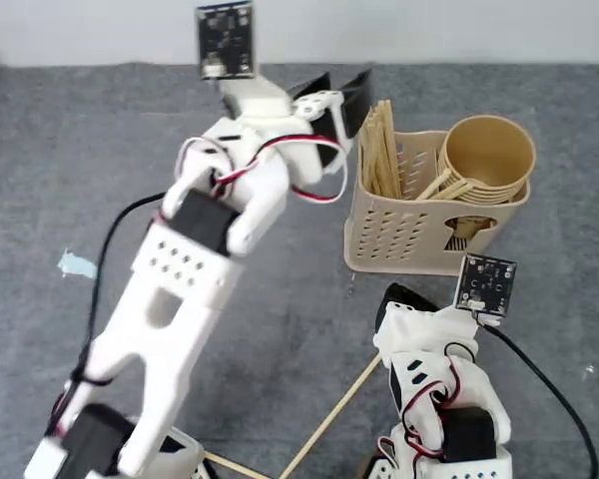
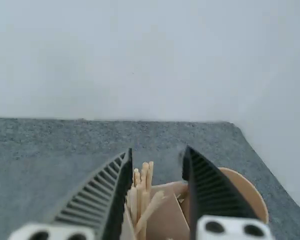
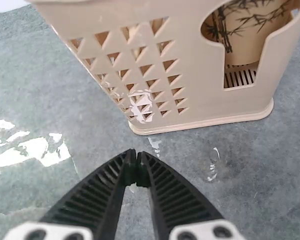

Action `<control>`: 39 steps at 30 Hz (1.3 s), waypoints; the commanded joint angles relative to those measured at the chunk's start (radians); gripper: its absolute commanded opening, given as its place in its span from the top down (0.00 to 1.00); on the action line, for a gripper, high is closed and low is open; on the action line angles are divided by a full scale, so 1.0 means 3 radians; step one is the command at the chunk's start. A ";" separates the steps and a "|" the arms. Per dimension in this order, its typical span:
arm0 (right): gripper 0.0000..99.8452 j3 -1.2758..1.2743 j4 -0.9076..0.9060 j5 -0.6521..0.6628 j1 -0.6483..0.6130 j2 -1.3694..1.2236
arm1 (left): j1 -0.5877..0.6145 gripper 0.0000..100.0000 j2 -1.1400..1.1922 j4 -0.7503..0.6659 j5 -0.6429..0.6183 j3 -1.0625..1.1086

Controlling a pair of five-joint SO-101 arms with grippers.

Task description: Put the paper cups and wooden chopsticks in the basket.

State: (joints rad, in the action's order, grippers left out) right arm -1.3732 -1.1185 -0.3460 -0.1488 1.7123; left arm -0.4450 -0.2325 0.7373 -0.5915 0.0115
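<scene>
Hovering spread over the basket point(image 1: 409, 235) at 2 o'clock, which held paper cups point(image 1: 489, 150) and chopsticks point(image 1: 381, 150), the left tool point(image 2: 157, 150) was empty, and loose chopsticks point(image 1: 324, 424) at 6 o'clock, near the pressed-together right tool point(image 3: 136, 156), probably needed grasping next.

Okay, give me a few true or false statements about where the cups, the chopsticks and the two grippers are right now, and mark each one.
1. The paper cups sit stacked inside the basket. True.
2. The left gripper is shut on a chopstick. False: it is open and empty, above the chopsticks standing in the basket.
3. A loose chopstick lies on the table outside the basket. True.
4. The right gripper is wide open. False: it is shut, low over the table in front of the basket.
</scene>
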 commanded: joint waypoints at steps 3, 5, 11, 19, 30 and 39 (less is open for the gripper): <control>0.99 0.0066 0.0054 -0.0020 -0.0023 -0.0008 | 0.0164 0.83 -0.0578 0.0808 -0.0092 -0.0192; 0.99 0.0066 0.0049 -0.0020 -0.0023 -0.0008 | 0.0307 0.83 -0.0675 0.1161 -0.0102 -0.0192; 0.99 0.0066 0.0049 -0.0020 -0.0023 -0.0008 | 0.0890 0.83 -0.0742 0.2312 -0.0102 -0.0176; 0.99 0.0066 0.0049 -0.0020 -0.0023 -0.0008 | 0.1713 0.83 -0.0742 0.3253 -0.0102 0.0222; 0.99 0.0061 0.0049 -0.0020 -0.0023 -0.0008 | 0.2700 0.83 -0.0747 0.3289 0.0138 0.1419; 0.99 0.0061 0.0049 -0.0020 -0.0023 -0.0008 | 0.3232 0.83 -0.0742 0.3268 0.0532 0.2089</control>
State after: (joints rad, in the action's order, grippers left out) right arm -1.3732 -1.1185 -0.3460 -0.1488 1.7123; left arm 0.4925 -0.4227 1.7085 -0.4672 0.6252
